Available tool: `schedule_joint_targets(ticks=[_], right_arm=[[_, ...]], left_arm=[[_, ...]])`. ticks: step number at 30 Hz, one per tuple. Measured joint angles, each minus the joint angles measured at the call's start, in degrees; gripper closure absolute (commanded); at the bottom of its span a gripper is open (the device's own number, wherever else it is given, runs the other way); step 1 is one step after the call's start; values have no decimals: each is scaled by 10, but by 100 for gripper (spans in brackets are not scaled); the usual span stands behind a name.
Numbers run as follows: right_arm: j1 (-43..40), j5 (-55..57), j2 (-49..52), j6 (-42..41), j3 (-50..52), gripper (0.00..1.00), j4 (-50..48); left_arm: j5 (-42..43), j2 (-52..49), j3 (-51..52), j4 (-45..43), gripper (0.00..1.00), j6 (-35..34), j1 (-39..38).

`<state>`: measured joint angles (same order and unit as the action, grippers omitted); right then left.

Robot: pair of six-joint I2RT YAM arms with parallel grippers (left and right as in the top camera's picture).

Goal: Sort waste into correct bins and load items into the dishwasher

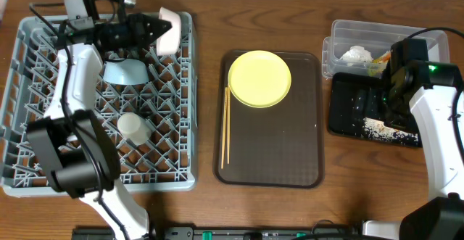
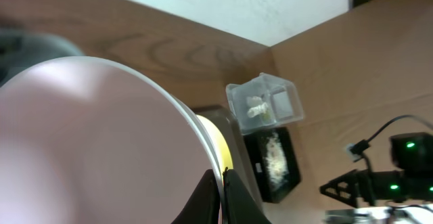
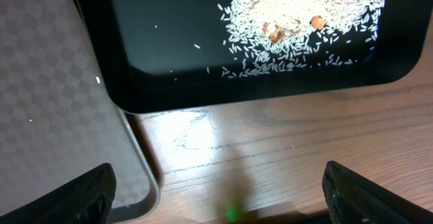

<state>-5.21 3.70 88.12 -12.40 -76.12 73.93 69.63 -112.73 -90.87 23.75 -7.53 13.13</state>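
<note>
Overhead first: my left pincer [image 1: 156, 30] is clamped shut on the rim of the pinkish-white bowl [image 1: 170, 43], holding it tipped on edge over the far right corner of the dish rack [image 1: 29, 88]. I judge that is so it can slot between the upright pegs. The rack is a grey plastic lattice. The light blue bowl [image 1: 125, 71] sits in it near the held bowl, and the white cup [image 1: 132, 126] stands nearer the middle. The yellow plate [image 1: 259, 78], round and matte, lies on the brown serving tray [image 1: 272, 153] with the thin wooden chopsticks [image 1: 225, 127] straight along its left side (both not yet loaded). The tissue [image 1: 357, 54] and the wrapper [image 1: 375, 67] are in the clear tub [image 1: 348, 30]. The rice [image 1: 380, 129] is scattered in the black tray [image 1: 344, 113], under my right arm.

Left wrist: the bowl's smooth, glossy pink curve fills the view, its thin rim pinched between my fingertips [image 2: 215, 197].

Right wrist: my right pincer [image 3: 223, 197] gapes wide with nothing in it, hanging over the wooden bench [image 3: 284, 149] just beside the black tray's rounded lip. Small whitish grains, with a few orange bits among them, lie against its glossy floor. The brown tray's fine checkered texture shows at the left edge
</note>
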Motion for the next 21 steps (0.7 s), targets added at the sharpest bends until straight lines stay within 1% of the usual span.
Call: schedule_joint_targets(ticks=[5,11,19,20,21], right_arm=[[0,0,0,0,0,5,2],[0,0,0,0,0,5,4],[0,0,0,0,0,5,4],[0,0,0,0,0,5,4],[0,0,0,0,0,5,4]], left_arm=[[51,-39,0,-3,94,-4,23],[69,-44,0,-2,93,-6,44],[69,-49,0,1,85,-13,79],[70,-49,0,2,83,-15,83],[69,-49,0,3,79,-14,86]])
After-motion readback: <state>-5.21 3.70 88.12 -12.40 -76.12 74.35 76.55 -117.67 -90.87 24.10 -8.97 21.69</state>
